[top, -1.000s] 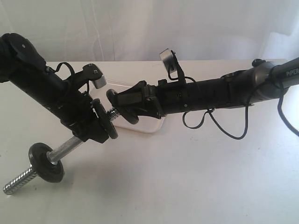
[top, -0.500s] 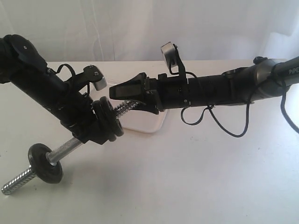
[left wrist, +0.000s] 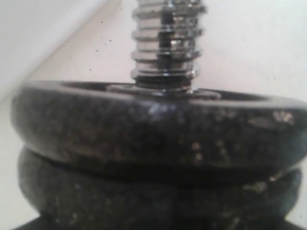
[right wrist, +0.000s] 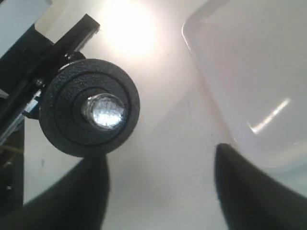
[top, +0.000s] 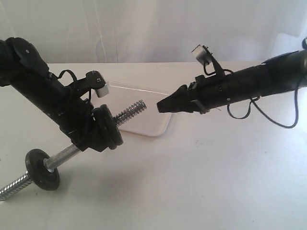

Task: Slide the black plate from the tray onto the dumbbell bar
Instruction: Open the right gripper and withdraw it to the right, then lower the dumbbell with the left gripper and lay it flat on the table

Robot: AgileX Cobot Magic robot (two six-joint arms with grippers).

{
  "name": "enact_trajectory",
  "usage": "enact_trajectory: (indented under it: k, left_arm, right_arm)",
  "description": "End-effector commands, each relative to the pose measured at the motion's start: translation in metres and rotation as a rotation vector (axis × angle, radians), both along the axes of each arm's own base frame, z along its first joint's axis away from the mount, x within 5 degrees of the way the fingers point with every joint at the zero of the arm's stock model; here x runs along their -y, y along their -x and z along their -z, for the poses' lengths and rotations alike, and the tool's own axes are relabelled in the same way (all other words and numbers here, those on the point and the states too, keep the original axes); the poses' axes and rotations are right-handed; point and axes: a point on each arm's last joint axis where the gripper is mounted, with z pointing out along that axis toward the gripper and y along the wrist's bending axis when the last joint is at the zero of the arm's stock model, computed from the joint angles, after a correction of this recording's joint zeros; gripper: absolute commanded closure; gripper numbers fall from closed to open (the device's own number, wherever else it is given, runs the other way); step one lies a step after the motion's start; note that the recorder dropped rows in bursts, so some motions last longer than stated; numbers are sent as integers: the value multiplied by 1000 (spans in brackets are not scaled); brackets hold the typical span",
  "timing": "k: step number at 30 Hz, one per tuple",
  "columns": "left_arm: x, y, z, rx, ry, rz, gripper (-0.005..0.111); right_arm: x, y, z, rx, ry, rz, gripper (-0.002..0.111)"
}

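**A:** What is on the far left?

**B:** The low end of the dumbbell bar (top: 67,152). It carries a small black disc (top: 42,167), and the threaded tip below that runs to the picture's edge. The whole bar is tilted and rises toward the right.

**A:** What is holding it?

**B:** The left claw (top: 91,136) is clamped around the bar's middle. Its fingers are mostly hidden behind the weights.

**A:** Where is the black plate?

**B:** The black plate (top: 114,128) is on the bar. It sits flush against a second black disc (left wrist: 158,201), and that pair rests right against the left claw on its upper side. Bare thread sticks out beyond the plate.

**A:** And the tray?

**B:** The tray (top: 148,125) lies flat on the counter (top: 216,182), behind and below the bar's raised end.

**A:** What about the right side?

**B:** The right claw (top: 163,105) hangs in the air, apart from the bar's tip and pointing at it. Its fingers (right wrist: 81,196) are spread with nothing between them. The right wrist view looks past them at the plate face-on, with the bar's end shining in its centre hole
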Motion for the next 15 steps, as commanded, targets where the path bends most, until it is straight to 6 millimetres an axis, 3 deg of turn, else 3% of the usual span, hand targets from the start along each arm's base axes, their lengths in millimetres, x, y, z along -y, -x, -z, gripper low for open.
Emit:
enact_trajectory:
  k: [1,2,9,15]
  left_arm:
    - [4,5,-28,16,95,-17,107]
    - [4,4,-28,19,89,-15,107]
    - [2,5,-27,19,70,-13,107]
    - [1,4,-26,13,56,-22,107]
  right_arm:
    - [26,0,-21,63,204,22,100]
    - [30,0,-22,78,280,31,108]
    - [81,-1,-12,-62,907,226,108]
    - [103,-5,-18,-160,1068,540,108]
